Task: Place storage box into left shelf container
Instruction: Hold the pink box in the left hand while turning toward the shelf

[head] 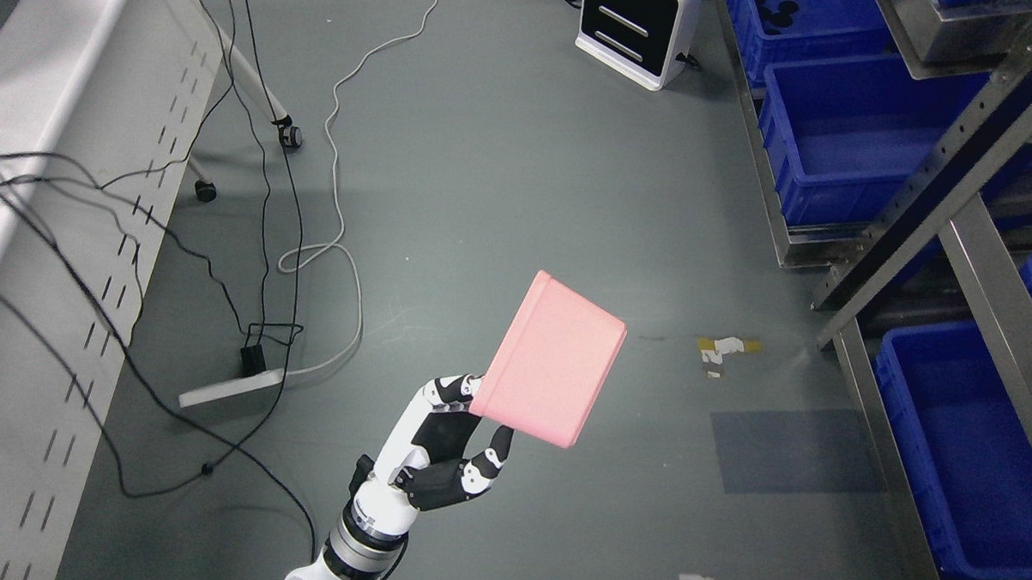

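A pink storage box (552, 370) is held in the air above the grey floor, tilted, with its closed side toward the camera. My left hand (479, 416) comes in from the bottom edge left of the middle and is shut on the box's lower left edge, fingers on top and thumb below. A metal shelf (956, 211) stands to the right of the box and carries blue containers: one at the lower right (965, 452), one higher up (856, 139) and one at the top (800, 25). The box is well left of the shelf.
A white perforated table side (72, 223) runs along the left, with black and white cables (331, 189) and a power strip (229, 392) on the floor. A white and black device (637, 28) stands at the top. Tape scraps (724, 349) lie on the floor.
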Controlling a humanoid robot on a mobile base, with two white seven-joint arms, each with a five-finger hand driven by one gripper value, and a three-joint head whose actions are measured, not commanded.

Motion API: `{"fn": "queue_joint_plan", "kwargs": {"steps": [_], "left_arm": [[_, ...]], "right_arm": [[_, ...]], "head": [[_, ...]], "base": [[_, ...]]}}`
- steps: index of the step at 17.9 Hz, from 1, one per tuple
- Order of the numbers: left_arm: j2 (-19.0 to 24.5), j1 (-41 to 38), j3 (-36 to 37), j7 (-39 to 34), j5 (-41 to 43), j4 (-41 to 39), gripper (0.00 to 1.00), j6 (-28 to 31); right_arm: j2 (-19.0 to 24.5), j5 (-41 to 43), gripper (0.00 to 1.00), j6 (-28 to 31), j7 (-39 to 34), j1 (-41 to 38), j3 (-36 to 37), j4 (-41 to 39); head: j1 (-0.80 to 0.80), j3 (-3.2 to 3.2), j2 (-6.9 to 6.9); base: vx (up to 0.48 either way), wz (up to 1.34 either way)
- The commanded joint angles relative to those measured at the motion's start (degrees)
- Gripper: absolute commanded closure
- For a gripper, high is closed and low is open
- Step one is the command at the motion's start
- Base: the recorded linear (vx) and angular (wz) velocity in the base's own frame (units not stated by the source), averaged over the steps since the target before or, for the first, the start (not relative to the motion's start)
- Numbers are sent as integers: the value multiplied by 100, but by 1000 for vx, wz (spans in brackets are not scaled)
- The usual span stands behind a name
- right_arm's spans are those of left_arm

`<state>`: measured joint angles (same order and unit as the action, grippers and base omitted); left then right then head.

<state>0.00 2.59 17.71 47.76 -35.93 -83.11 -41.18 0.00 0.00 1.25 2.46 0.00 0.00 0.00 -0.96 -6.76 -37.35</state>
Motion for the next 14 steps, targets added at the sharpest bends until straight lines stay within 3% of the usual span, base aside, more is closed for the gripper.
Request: {"fn": "queue_joint_plan", "kwargs": {"steps": [1, 6, 14], "left_arm": [[100, -92, 136, 84, -2, -21, 96, -13], [100, -118, 435, 128, -2, -3, 96, -13], [100, -522, 681, 418, 16, 23, 96, -13]], "right_arm": [[-100, -9, 0, -2, 0, -53, 27, -100], [-100, -9, 0, -2, 0, -53, 27, -100], [-100, -9, 0, -2, 0, -53, 27, -100]], "head": [[0, 0, 0], [0, 0, 0], [0, 0, 0]], "base": [[562, -94], [614, -282], [402, -1030]]}}
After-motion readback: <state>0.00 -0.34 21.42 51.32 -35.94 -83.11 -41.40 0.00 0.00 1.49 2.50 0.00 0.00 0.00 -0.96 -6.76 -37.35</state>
